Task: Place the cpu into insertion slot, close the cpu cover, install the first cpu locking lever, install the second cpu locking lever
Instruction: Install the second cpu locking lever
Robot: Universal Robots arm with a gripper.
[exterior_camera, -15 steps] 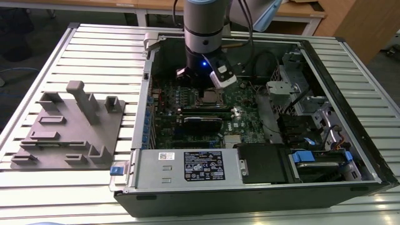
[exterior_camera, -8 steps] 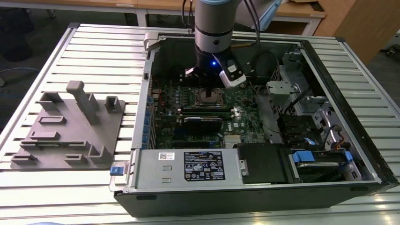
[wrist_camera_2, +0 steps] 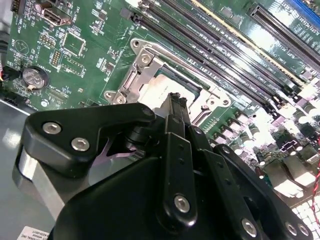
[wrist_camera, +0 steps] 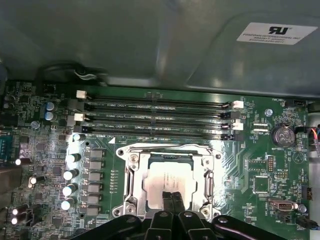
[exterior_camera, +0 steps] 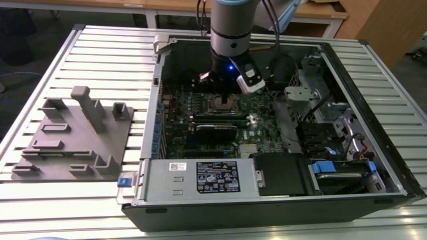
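I see the cpu (wrist_camera: 167, 181), silver-grey and flat, seated in the slot (wrist_camera: 131, 186); the cover (wrist_camera: 200, 167) lies closed over it, framing its face.

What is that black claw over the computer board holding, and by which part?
Nothing: the black gripper's fingers are pressed together with nothing between them, above the silver-grey square cpu, which lies in the metal-rimmed insertion slot.

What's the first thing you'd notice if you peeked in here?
The robot arm reaching down into the open computer case on the slatted table. In both wrist views its gripper sits right over the shiny silver cpu, lying in the insertion slot on the green board. A grey holder tray rests at the exterior view's left.
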